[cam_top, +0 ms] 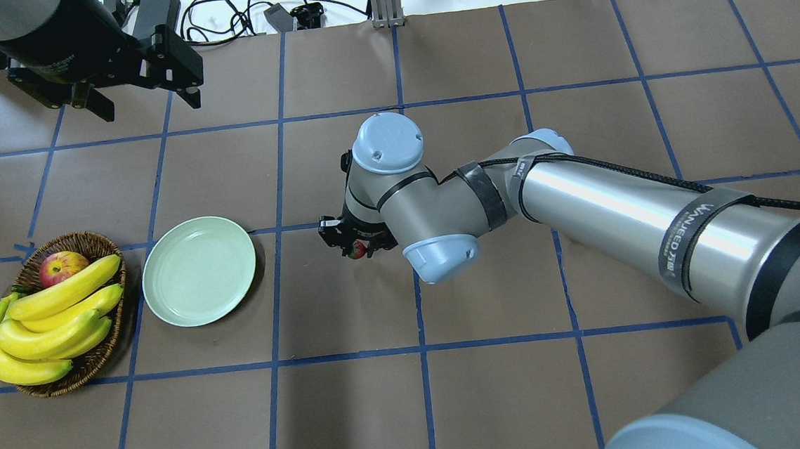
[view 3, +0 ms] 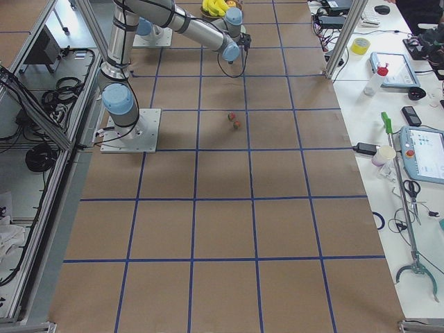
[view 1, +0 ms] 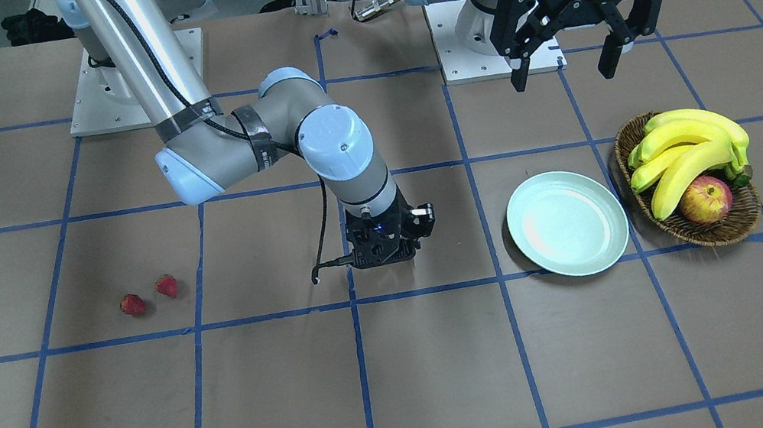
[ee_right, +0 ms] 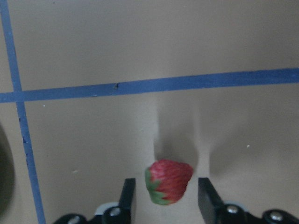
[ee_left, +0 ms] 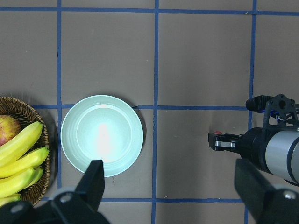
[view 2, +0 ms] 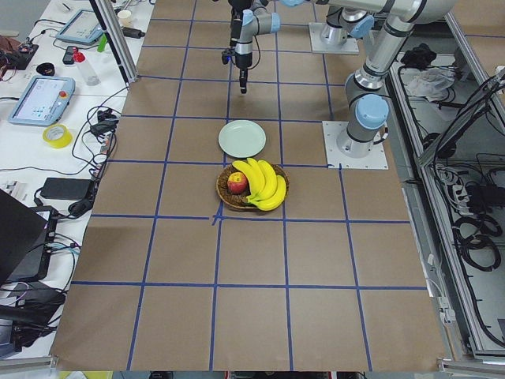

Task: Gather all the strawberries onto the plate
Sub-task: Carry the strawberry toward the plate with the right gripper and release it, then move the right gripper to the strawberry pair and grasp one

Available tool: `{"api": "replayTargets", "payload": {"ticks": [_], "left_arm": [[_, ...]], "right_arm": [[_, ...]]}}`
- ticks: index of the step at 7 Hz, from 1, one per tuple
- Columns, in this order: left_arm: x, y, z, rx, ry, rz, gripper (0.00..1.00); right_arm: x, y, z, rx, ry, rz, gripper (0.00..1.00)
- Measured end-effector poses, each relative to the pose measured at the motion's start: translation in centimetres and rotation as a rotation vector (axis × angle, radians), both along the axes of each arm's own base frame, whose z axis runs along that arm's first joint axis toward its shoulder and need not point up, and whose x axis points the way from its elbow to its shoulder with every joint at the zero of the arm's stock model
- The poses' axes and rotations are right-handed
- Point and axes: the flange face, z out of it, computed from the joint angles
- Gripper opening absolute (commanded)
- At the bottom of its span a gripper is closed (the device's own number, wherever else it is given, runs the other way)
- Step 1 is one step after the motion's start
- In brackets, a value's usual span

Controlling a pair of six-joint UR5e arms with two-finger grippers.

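Note:
My right gripper is opening around a strawberry with its green top, just above the brown table. From overhead the gripper is right of the plate, with the strawberry showing under it. The pale mint plate is empty. Two more strawberries lie on the table far from the plate, on the right arm's side. My left gripper is open and empty, high above the table behind the plate.
A brown wicker basket with bananas and a red-yellow apple stands right beside the plate. Blue tape lines grid the table. The right arm's wrist hangs over the table's middle.

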Motion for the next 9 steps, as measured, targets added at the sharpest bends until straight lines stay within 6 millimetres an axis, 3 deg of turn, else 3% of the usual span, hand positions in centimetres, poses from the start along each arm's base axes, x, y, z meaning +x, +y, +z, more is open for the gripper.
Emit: {"api": "replayTargets", "payload": {"ticks": [2,3,5,7,8,9], "left_arm": [[0.1,0.0,0.0,-0.001,-0.002,-0.007,1.00],[0.1,0.0,0.0,0.000,-0.003,-0.010,1.00],[-0.1,0.0,0.0,0.000,0.002,-0.017,1.00],[0.0,-0.4,-1.4,0.010,-0.001,-0.017,1.00],[0.0,-0.9,-2.6,-0.001,0.002,-0.016,1.00],[0.0,-1.3,-3.2,-0.019,0.005,-0.018,1.00]], "right_arm": [[-1.2,-0.1,1.8,-0.007,0.064,0.010,1.00],[-3.8,-1.2,3.4,-0.040,0.129,0.015,1.00],[-13.4,-3.5,6.1,-0.047,0.221,0.000,0.96],[-23.6,-3.6,5.0,-0.007,0.274,-0.023,0.89],[-27.0,-3.7,4.2,0.007,0.279,-0.017,0.85],[-29.1,-3.4,3.3,0.011,0.278,-0.002,0.85]]}}
